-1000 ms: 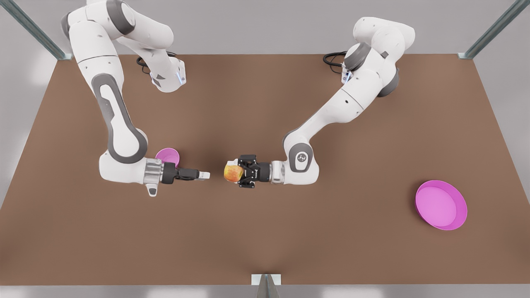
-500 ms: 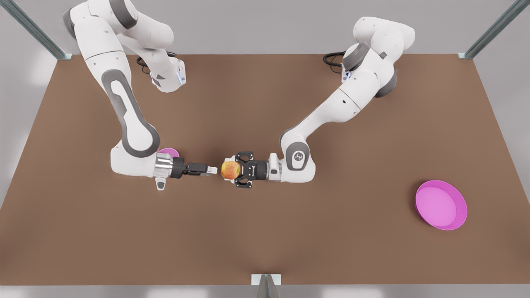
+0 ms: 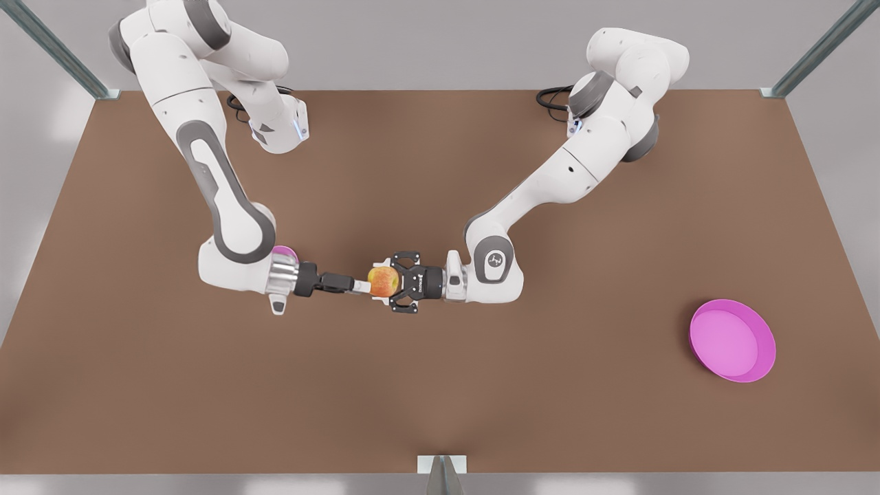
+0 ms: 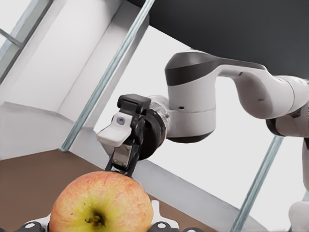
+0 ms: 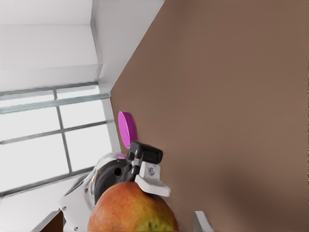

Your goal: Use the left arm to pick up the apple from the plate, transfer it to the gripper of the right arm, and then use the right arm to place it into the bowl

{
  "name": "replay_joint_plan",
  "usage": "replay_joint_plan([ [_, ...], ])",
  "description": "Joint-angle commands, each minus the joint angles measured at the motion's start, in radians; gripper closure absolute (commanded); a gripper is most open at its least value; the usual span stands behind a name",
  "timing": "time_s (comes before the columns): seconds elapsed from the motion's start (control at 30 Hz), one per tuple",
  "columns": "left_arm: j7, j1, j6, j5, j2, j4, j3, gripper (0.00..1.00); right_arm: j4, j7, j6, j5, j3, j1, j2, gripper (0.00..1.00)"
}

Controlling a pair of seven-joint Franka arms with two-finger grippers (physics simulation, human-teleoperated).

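Mid-air apple handoff, centre of the worktop (image 3: 440,385)

The left end effector (image 3: 385,282) is clamped on the apple (image 3: 383,280). The right end effector (image 3: 359,284) is close to the apple's other side; its fingers are wide open. Bowl (image 3: 285,252) peeks out behind the right wrist, plate (image 3: 733,340) sits well apart near the front view's right edge, with lots of bare brown worktop around.

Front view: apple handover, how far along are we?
Done: the apple is off the plate, clamped in the left hand in mid-air. In hand: the transfer. The right hand is close to the apple, fingers wide open, not yet gripping it. Left: the left hand releases, then the right arm carries the apple to the bowl, which peeks out behind its wrist.
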Motion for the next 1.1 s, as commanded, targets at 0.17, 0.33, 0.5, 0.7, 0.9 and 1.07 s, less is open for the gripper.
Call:
replay_joint_plan([
  [0.17, 0.105, 0.000, -0.010, 0.004, -0.002, 0.001, -0.001, 0.33, -0.020, -0.107, 0.010, 0.019, 0.041, -0.009, -0.006, 0.00],
  [0.33, 0.105, 0.000, -0.010, 0.004, -0.002, 0.001, -0.001, 0.33, -0.022, -0.125, 0.008, 0.019, 0.043, -0.003, -0.003, 0.00],
  [0.5, 0.105, 0.000, -0.010, 0.004, -0.002, 0.001, -0.001, 0.33, -0.029, -0.148, 0.007, 0.019, 0.051, -0.001, -0.001, 0.00],
  [0.7, 0.105, -0.002, -0.008, 0.004, -0.002, 0.001, -0.001, 0.33, -0.005, -0.148, 0.011, 0.031, 0.051, 0.000, 0.014, 0.00],
  [0.9, 0.105, -0.002, -0.002, 0.004, -0.002, 0.002, -0.001, 0.33, -0.005, -0.150, 0.062, 0.049, 0.051, 0.040, 0.020, 0.00],
  [1.07, 0.105, -0.002, -0.002, 0.004, -0.002, 0.001, -0.001, 0.33, -0.005, -0.162, 0.082, 0.049, 0.051, 0.043, 0.020, 0.19],
])
